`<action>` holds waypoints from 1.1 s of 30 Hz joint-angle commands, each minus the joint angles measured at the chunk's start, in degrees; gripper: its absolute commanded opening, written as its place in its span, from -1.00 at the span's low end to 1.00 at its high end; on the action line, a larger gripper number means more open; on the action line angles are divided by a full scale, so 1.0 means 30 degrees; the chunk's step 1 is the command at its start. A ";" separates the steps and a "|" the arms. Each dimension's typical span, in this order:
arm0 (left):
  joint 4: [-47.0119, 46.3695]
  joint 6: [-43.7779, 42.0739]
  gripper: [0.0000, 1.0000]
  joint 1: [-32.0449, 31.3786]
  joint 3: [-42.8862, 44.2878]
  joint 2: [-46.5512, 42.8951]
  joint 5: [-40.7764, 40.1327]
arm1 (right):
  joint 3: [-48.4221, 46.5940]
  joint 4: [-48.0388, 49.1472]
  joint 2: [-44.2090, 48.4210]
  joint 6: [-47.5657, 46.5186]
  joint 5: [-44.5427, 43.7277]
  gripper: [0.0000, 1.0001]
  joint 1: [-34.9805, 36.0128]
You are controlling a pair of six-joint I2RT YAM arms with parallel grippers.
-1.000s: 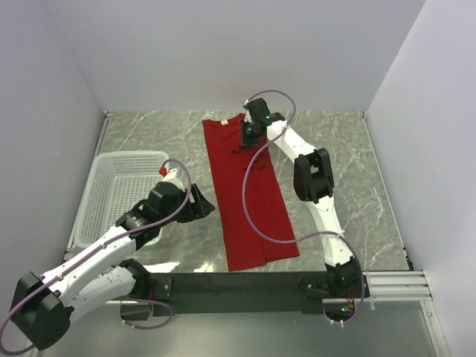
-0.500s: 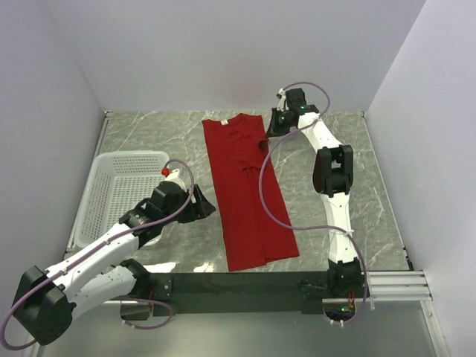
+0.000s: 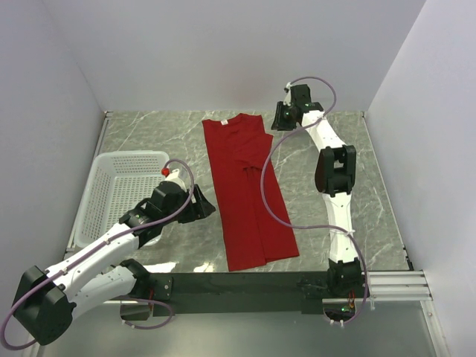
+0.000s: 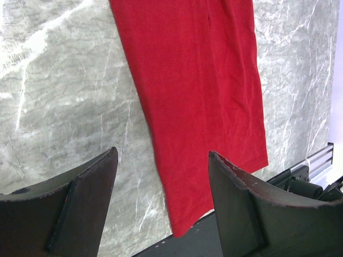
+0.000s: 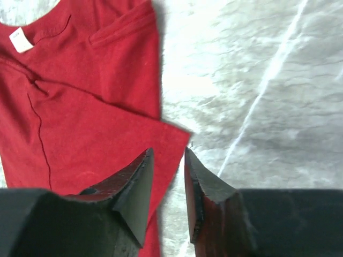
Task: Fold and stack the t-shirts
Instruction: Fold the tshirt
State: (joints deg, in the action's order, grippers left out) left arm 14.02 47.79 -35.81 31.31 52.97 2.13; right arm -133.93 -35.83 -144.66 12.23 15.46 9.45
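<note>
The deep-red t-shirt (image 3: 249,193) lies on the marble table as a long, narrow strip, both sides folded in. Its collar is at the far end, its hem near the front rail. The right wrist view shows its white neck tag (image 5: 20,39) and a folded sleeve corner (image 5: 161,134). My right gripper (image 3: 277,120) hovers just off the shirt's far right edge. Its jaws (image 5: 168,151) are parted by a narrow gap with nothing between them. My left gripper (image 3: 207,204) stands open left of the shirt (image 4: 198,96), level with its middle, holding nothing (image 4: 162,152).
A white mesh basket (image 3: 130,154) stands at the left side of the table, beside the left arm. A black rail (image 3: 238,282) runs along the front edge. White walls close in the table on the back and both sides.
My right gripper came off the shirt's collar area, moved back and to the right, and its jaws parted, leaving the cloth lying folded. The left arm has not moved.
</note>
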 commanded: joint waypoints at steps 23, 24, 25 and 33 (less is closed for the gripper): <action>-0.0250 0.0330 0.47 0.0072 0.1106 0.0067 0.0344 | -0.0474 0.0901 -0.1145 0.1664 0.1263 -0.06 -0.0192; -0.0250 0.0272 0.47 0.0072 0.1222 0.0271 0.0344 | -0.0474 0.0842 -0.1145 0.1637 0.1232 -0.07 -0.0134; -0.0279 0.0242 0.47 0.0072 0.1310 0.0360 0.0402 | -0.0503 0.0638 -0.1232 0.1637 0.1174 -0.08 -0.0133; -0.0221 0.0124 0.47 0.0043 0.1604 0.0683 0.0462 | -0.0825 0.0109 -0.1438 0.1578 0.0704 -0.10 0.0072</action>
State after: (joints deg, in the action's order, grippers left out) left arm 14.48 48.31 -35.81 33.78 55.13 2.85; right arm -133.25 -34.52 -148.73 16.88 18.76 8.93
